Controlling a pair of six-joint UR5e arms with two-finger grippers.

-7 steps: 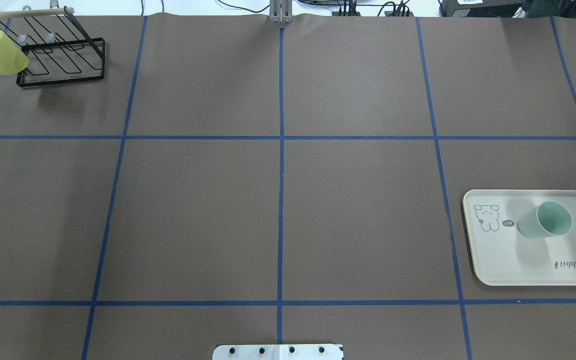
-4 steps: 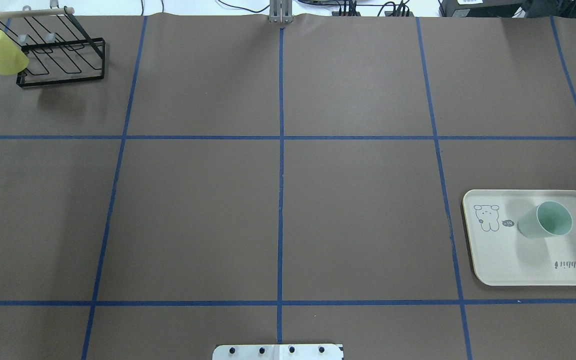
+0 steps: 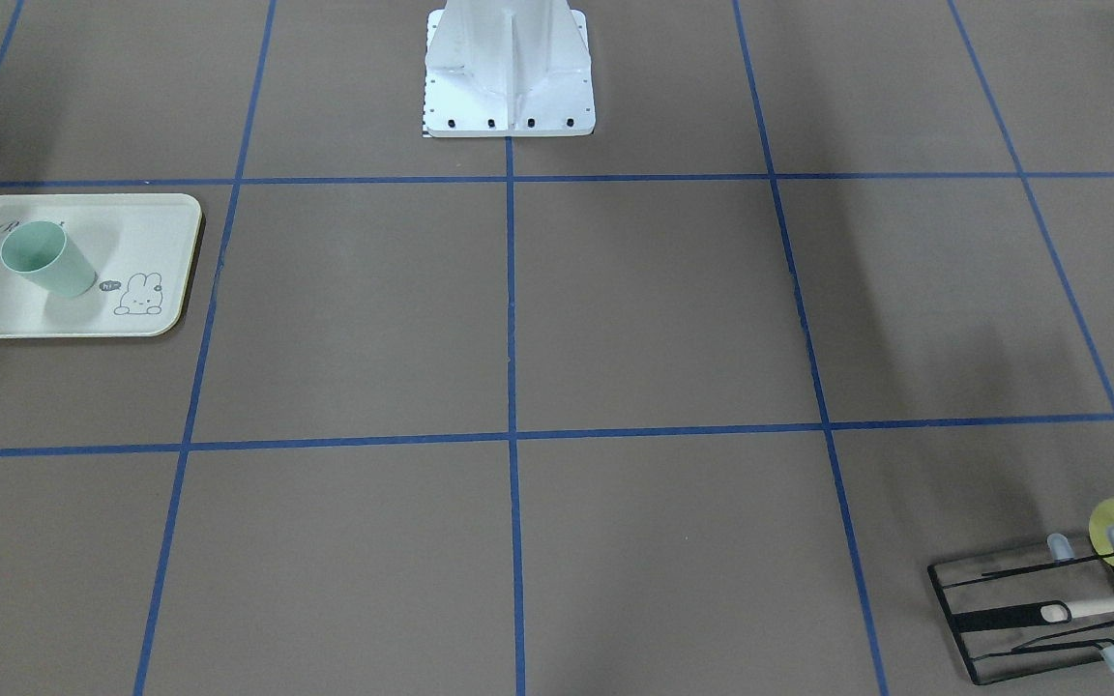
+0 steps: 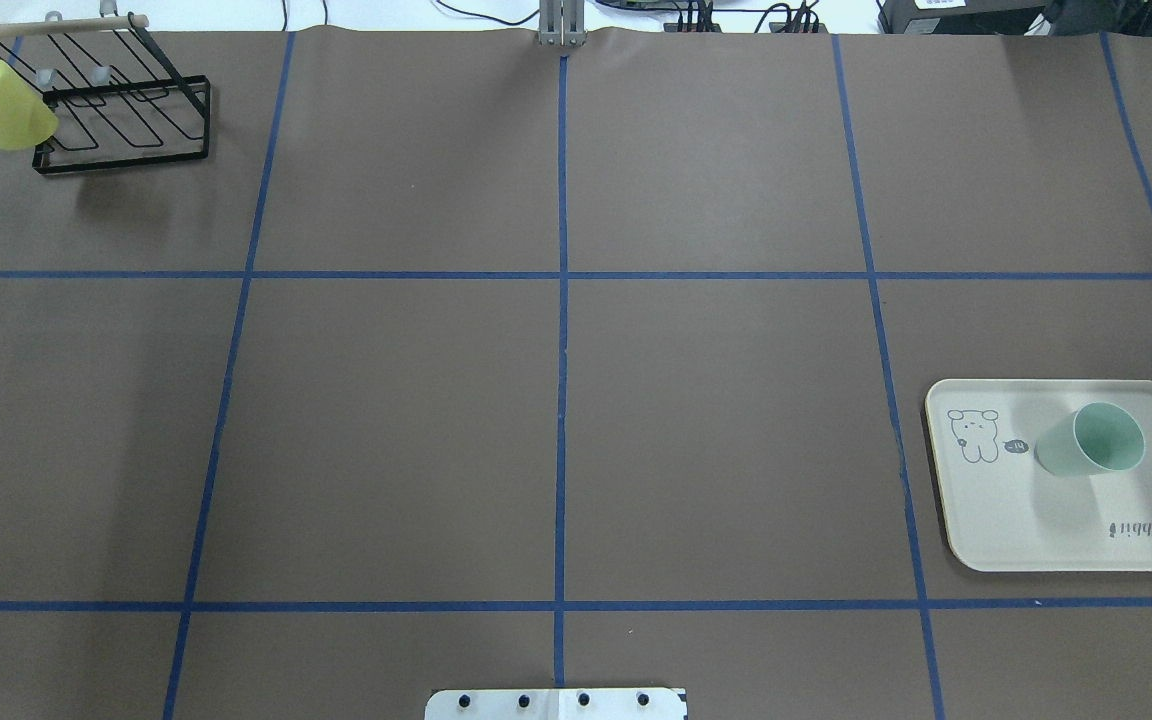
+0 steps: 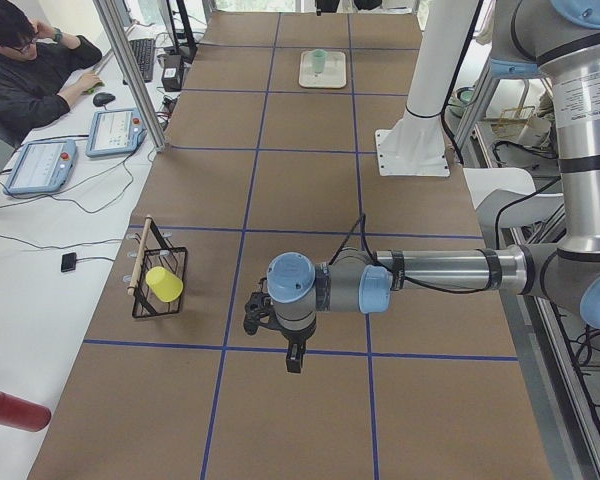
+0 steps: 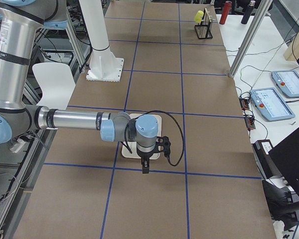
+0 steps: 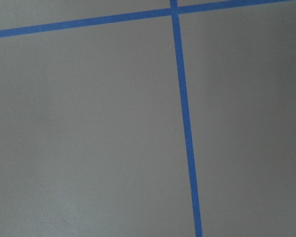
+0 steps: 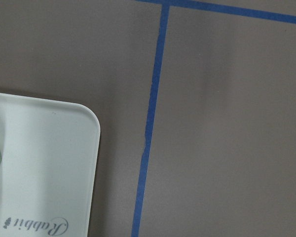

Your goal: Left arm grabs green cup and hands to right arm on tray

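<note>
You are looking at a big table (image 4: pixel 386 430) covered in brown paper. Lines of blue tape (image 4: pixel 561 400) cut it into squares.

The tray (image 4: pixel 996 520) lies flat on the robot's right side, close to the table's edge. The green cup (image 4: pixel 1091 440) stands on the tray with its open end up, between the little rabbit drawing and the word "Rabbit". Nothing is touching the cup.

Far off in the corner on the robot's left side stands a black wire rack (image 4: pixel 122 160). A yellow-green cup (image 4: pixel 4 105) hangs on one end of it. The robot's white base (image 3: pixel 509 87) sits in the middle of its side of the table.

The left arm (image 5: pixel 430 270) reaches out low over the brown paper. The left gripper (image 5: pixel 294 365) points down near a cross of blue tape. You cannot tell if its jaws are spread or pressed together.

The right arm (image 6: pixel 74 119) reaches out too. The right gripper (image 6: pixel 145 170) hangs above the table, just beside a corner of the tray. You cannot tell how its jaws stand either.

Next to the table is a white desk. A person (image 5: pixel 20 75) in black sits there, with two flat screens (image 5: pixel 120 130) close by. A red bottle (image 5: pixel 10 410) stands on the desk, and a black laptop (image 6: pixel 291 154) sits open at its other end.
</note>
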